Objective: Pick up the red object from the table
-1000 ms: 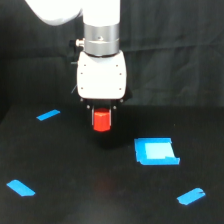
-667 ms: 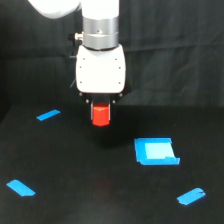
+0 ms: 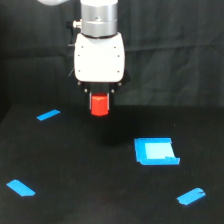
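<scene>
Black cloth [image 3: 190, 50] hangs behind the table [image 3: 100, 190], which is a flat matte black surface. On the table lie three short blue tape strips: one at about 9 o'clock [image 3: 48, 115], one at 8 o'clock near the edge [image 3: 21, 188], and one at 4 o'clock [image 3: 191, 196]. A blue square patch [image 3: 155, 151] lies at about 4 o'clock, closer to the centre. The white gripper [image 3: 99, 102] hangs from the arm at 12 o'clock, pointing down. Its short dark fingers are closed on the red object [image 3: 99, 105], which sticks out below the gripper body and is lifted clear of the table.
</scene>
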You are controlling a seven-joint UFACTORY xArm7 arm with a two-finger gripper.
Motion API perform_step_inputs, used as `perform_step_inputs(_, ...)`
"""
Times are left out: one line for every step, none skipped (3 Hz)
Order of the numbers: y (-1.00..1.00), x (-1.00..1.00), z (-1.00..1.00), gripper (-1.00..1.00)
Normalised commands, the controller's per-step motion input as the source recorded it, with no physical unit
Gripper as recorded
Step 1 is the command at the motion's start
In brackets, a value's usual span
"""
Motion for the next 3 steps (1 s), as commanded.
perform_step_inputs(-0.01, -0.03, 0.73, -1.00)
perform_step_inputs(-0.02, 0.01, 0.22, -1.00)
perform_step_inputs(-0.02, 0.00, 0.15, -1.00)
